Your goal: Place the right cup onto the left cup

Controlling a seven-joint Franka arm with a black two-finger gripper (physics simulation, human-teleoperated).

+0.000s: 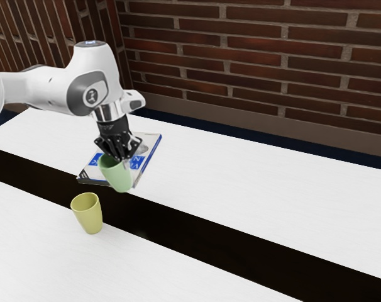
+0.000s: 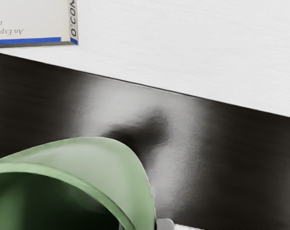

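My gripper (image 1: pixel 124 160) is at the rim of the green cup (image 1: pixel 119 178) in the exterior view, holding the cup slightly tilted with its mouth up. In the wrist view the green cup (image 2: pixel 111 160) is large and close, and my gripper (image 2: pixel 144 225) pinches its wall, one finger outside and the other inside. The yellow cup (image 1: pixel 89 215) stands upright on the table, nearer the exterior camera than the green one and apart from it.
A book (image 1: pixel 150 155) lies on the white table (image 1: pixel 241 189) behind the green cup; its corner (image 2: pixel 35 28) shows in the wrist view. A dark strip (image 1: pixel 178 226) crosses the table, and a brick wall (image 1: pixel 259 63) stands beyond.
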